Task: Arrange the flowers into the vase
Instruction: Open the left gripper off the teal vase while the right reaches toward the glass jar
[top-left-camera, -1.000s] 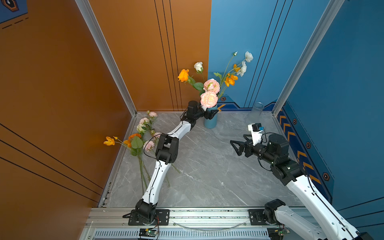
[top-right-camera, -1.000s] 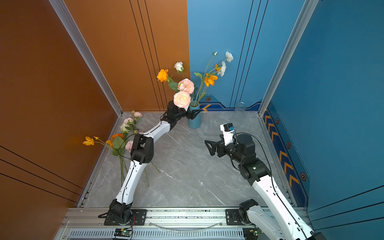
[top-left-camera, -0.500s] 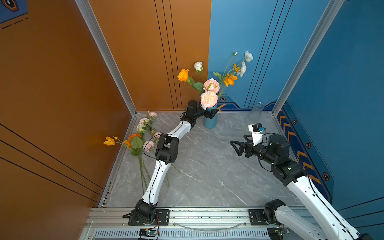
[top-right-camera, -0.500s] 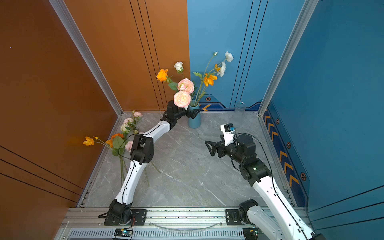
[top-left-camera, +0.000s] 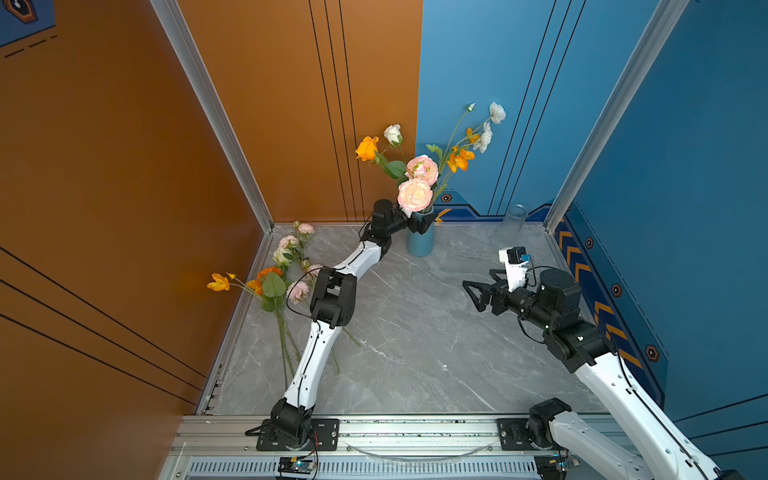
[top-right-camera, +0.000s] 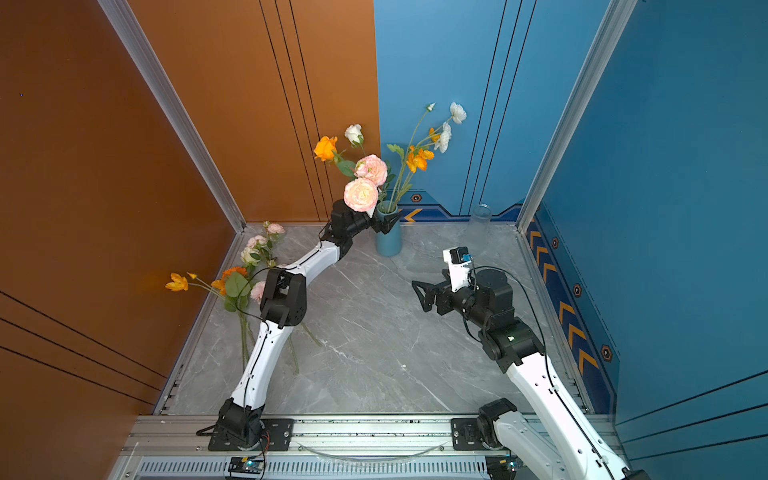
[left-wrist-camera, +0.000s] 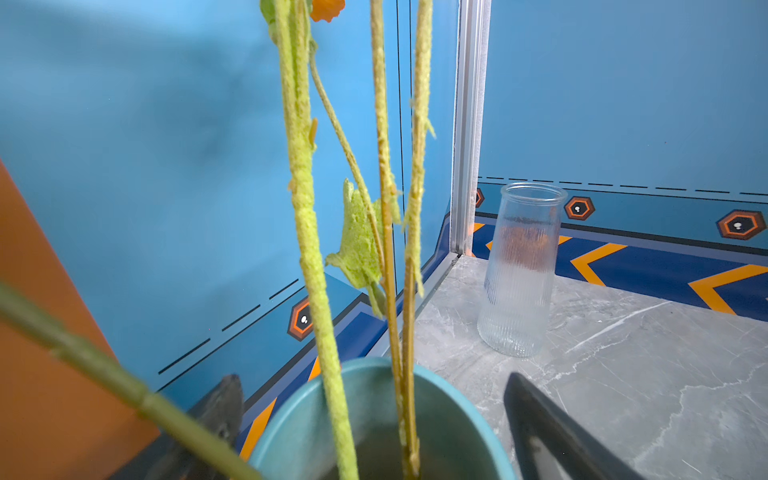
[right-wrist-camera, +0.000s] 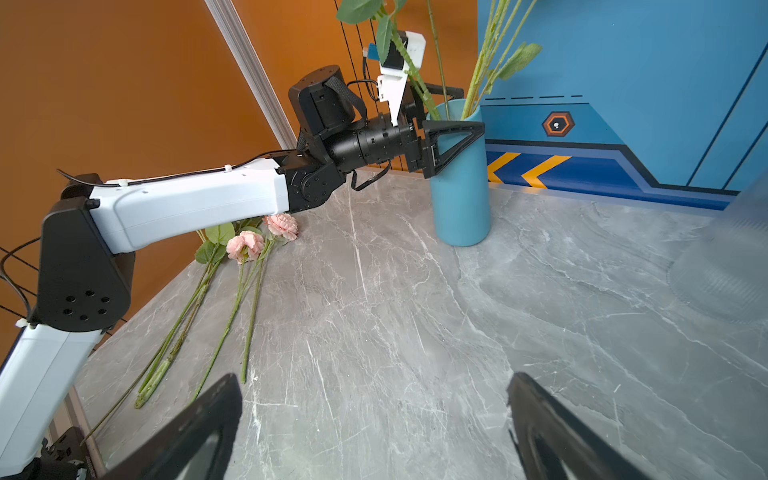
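Along the foot of the orange wall (top-left-camera: 124, 187), the loose flowers (top-left-camera: 273, 284) are lying in a heap on the tabletop (top-left-camera: 415, 332). Their blooms are crowding the left edge, one orange head is leaning up against the wall, and the stems are trailing toward the front rail (top-left-camera: 415, 428). The left arm (top-left-camera: 316, 357) is reaching over them, its black elbow hanging above the heap and covering part of it in both top views.

Farther right, the left tool (top-left-camera: 419, 219) is standing wide open at the mouth of the blue vase (top-left-camera: 420, 245), one finger on each side of the rim and gripping nothing. In the left wrist view three stems are rising between the fingers (left-wrist-camera: 548, 424) and a thick green one is slanting across the left finger; whether the fingers are touching the rim I cannot tell.

The vase is sitting close to the back wall. The standing flowers (top-left-camera: 422, 168) in it are fanning out above the tool, a pink bloom hiding the far finger from above. In the back right corner a clear glass vase (top-left-camera: 514, 218) is standing upright, well apart from the blue one.

The middle of the tabletop is lying bare between the arms. The right tool (top-left-camera: 471, 296) is hovering over it, jaws spread and holding nothing, pointing toward the left arm, while its arm is running along the blue side wall (top-left-camera: 685, 208).
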